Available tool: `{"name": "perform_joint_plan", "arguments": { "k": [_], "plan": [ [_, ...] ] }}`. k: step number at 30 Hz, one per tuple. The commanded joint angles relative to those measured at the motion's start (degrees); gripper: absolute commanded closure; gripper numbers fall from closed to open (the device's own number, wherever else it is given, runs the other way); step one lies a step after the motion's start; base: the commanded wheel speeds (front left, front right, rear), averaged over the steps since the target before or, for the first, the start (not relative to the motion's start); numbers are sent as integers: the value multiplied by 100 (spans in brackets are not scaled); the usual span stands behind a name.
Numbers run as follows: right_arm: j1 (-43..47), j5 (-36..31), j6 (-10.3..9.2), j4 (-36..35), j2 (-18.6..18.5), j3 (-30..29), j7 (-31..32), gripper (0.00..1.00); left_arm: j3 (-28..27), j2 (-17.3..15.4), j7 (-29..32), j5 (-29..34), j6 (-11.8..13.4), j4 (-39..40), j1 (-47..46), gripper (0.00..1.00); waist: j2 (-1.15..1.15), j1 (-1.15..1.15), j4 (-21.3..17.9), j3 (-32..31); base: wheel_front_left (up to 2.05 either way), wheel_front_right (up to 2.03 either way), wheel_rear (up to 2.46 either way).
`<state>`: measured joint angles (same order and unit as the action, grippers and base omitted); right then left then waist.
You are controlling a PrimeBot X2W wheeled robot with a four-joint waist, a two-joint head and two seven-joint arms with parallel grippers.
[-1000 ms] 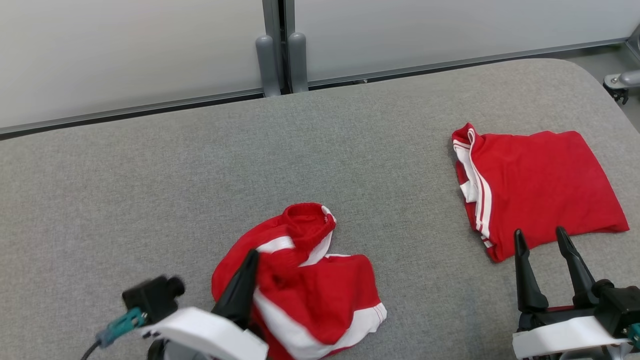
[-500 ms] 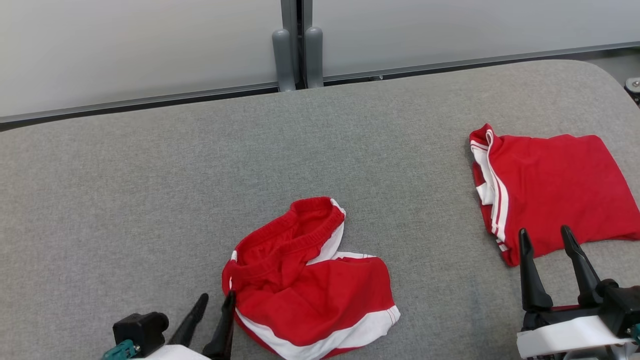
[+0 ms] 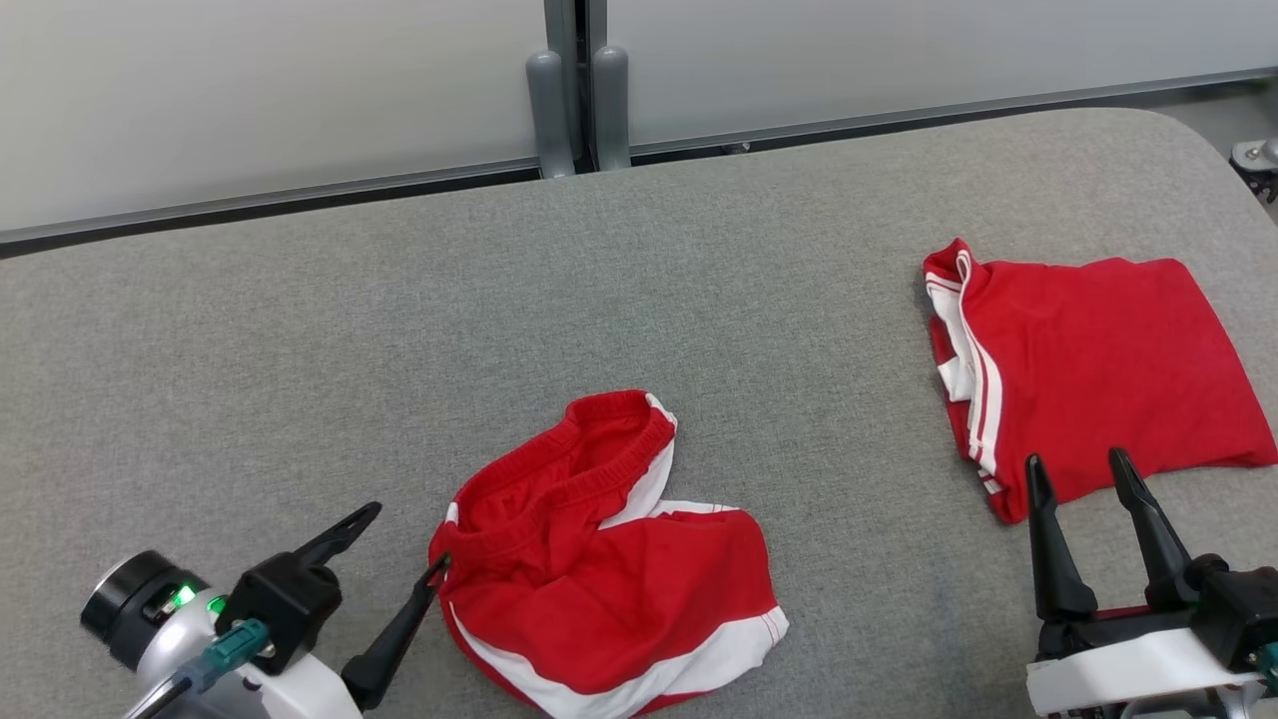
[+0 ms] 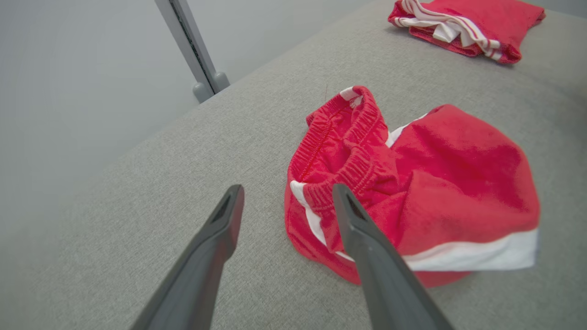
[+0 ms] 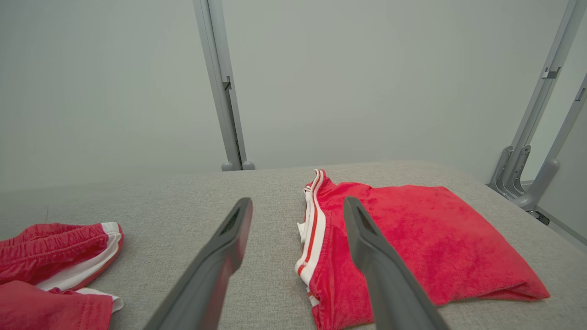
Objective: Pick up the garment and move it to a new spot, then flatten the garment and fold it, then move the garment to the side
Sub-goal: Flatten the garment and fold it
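The red shorts [image 3: 599, 574] with white trim lie bunched on the grey padded table [image 3: 300, 330]. The waistband gapes towards the far side and one leg is lapped over the other. Nothing is spread and the cloth rests under its own weight, so we judge the flattening not yet begun.

Just left of the shorts hovers our left gripper [image 3: 407, 537], low and angled in at the waistband corner. That is a sensible place if this corner is what we take next to draw the cloth out flat. Its jaws stand wide apart and hold nothing. The nearer fingertip sits right at the waistband edge, and we cannot tell whether it touches the cloth or only lies just beside it.

Well to the right of the shorts lies a second red garment [image 3: 1098, 359], neatly folded, which we take for finished work set aside. Also well right of the shorts, and nearer to us, is our right gripper [image 3: 1076, 461]. Its jaws are likewise spread and empty, presumably idle until both arms are needed.
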<state>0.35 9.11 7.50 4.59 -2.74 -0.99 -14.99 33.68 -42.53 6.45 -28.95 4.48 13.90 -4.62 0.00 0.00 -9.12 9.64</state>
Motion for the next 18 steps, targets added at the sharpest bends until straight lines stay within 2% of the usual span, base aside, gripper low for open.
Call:
{"name": "perform_joint_plan", "arguments": {
  "k": [1,7,12,13,17,18],
  "plan": [
    [-46,46,-1,11,-29,-9,-27,0,143,-24,43,197,-198,-77,-280,0,0,0,-50,32,0,0,0],
    [-84,74,-1,17,-29,19,-27,0,521,214,338,263,-723,-557,-878,0,0,0,-170,88,0,0,0],
    [-64,102,-1,15,-30,-3,-27,0,747,267,689,121,-913,-916,-1025,0,0,0,-241,104,0,0,0],
    [-53,102,-2,17,-29,-9,-27,0,814,253,770,104,-960,-971,-1039,5,0,0,-252,105,0,0,0],
    [-15,130,-1,31,-29,-26,-27,0,1010,276,945,-92,-1075,-1120,-1094,100,0,0,-254,100,0,0,0],
    [-14,139,-1,32,-30,-33,-27,0,1044,298,944,-143,-1091,-1138,-1109,100,0,0,-244,98,0,0,0]
  ]
}}
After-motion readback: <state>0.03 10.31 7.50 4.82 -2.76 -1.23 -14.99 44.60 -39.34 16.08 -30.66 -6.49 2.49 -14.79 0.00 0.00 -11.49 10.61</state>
